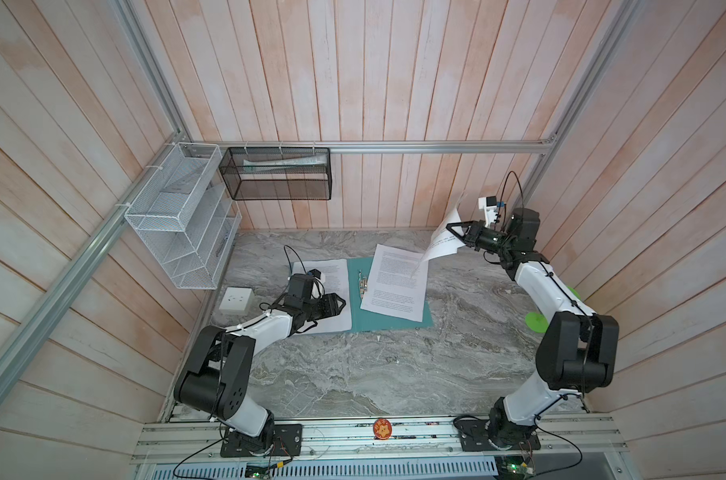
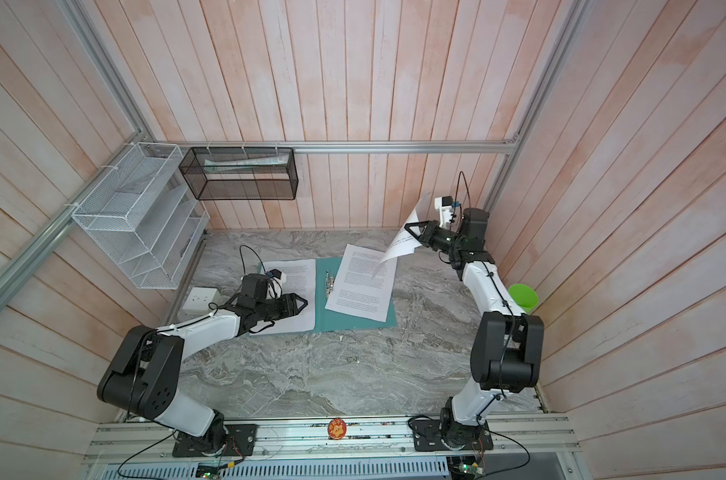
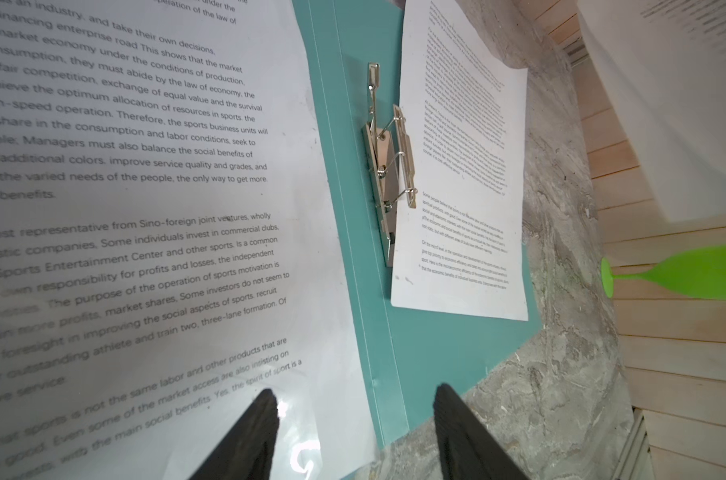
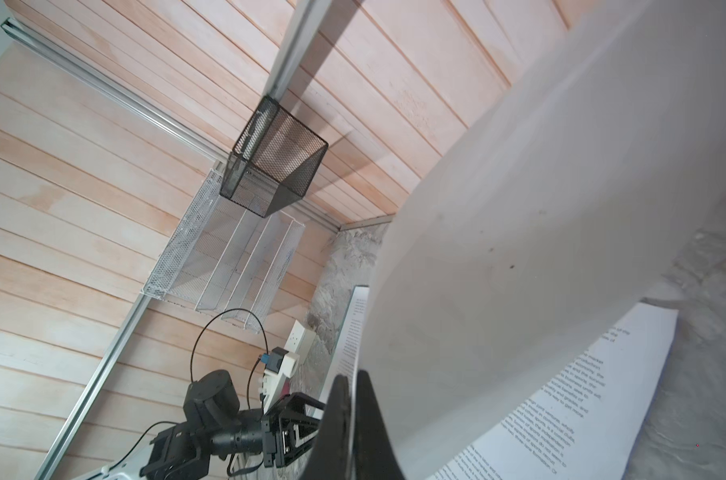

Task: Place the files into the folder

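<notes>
The right claw (image 4: 351, 376) is gripping a curling sheet (image 4: 540, 249) by its edge and should be lowering it slowly, flat, onto the open folder (image 1: 378, 324) lying below and ahead of it, while the left claw (image 3: 356, 390) is hovering open over another sheet (image 3: 145, 166).

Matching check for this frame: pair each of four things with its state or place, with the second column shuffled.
1 right pincer
2 left pincer
3 folder
4 green cup

A lies open, covers spread flat
B open, holding nothing
C by the side wall, next to the right arm
D shut on a lifted sheet

Pairs: 1-D, 2-B, 3-A, 4-C
</notes>
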Robot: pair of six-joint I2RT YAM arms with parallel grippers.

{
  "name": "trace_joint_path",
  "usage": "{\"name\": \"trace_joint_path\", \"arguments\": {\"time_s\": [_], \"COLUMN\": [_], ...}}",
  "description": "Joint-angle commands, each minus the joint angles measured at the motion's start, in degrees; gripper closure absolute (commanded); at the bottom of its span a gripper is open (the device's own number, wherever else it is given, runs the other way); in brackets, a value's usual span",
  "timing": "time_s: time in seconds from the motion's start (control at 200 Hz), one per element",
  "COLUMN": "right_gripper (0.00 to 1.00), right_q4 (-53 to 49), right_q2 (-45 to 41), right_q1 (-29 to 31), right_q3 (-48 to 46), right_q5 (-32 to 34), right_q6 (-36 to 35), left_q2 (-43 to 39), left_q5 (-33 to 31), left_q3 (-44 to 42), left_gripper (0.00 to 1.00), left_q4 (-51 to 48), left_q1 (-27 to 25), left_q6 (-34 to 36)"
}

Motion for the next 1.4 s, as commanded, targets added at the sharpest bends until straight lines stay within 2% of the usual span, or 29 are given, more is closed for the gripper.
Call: {"name": "trace_joint_path", "arguments": {"time_s": [0.0,0.11,0.24,0.41,0.565,0.81,0.935,1.075,1.196,1.306,1.396], "right_gripper": [1.0,1.0,1.0,1.0,1.0,1.0,1.0,1.0,1.0,0.84,0.78], "right_q4": [3.43,11.21,15.78,27.89,30.95,26.97,27.12,24.93,20.93,18.44,16.88], "right_q2": [-4.53,-7.1,-8.85,-5.51,-2.21,-1.03,0.22,1.73,2.8,3.93,4.96], "right_q1": [0.92,3.13,7.98,13.38,15.55,19.06,19.8,20.47,21.81,23.29,25.04], "right_q3": [-0.47,-6.87,-16.84,-30.75,-37.64,-39.16,-39.4,-38.17,-36.36,-34.83,-33.45], "right_q5": [4.99,7.62,17.5,26.16,32.75,36.23,35.74,35.14,37.4,39.35,40.11], "right_q6": [4.21,10.31,14.45,23.93,26.11,22.09,21.01,19.2,17.37,16.82,16.35], "left_q2": [-0.67,-0.21,-0.24,-0.33,-0.38,-1.05,-0.48,-0.44,-0.36,-0.04,-0.05], "left_q5": [-0.78,-0.27,-0.5,-0.53,-0.31,-0.97,-0.64,-0.66,-1.14,-0.97,-0.87], "left_q3": [-0.86,-0.5,-0.11,-0.32,-0.66,-1.29,-1.45,-1.19,-1.05,-1.22,-1.55], "left_gripper": [0.38,0.38,0.38,0.38,0.38,0.38,0.38,0.38,0.38,0.38,0.38], "left_q4": [1.51,1.87,1.46,1.16,0.83,0.59,1.1,0.63,0.4,0.54,0.82], "left_q1": [0.14,0.16,0.16,0.15,0.16,0.14,0.15,0.11,0.16,0.15,0.16], "left_q6": [-0.21,-0.25,-0.01,0.05,-0.02,-0.03,-0.34,-0.08,0.04,-0.24,-0.43]}}
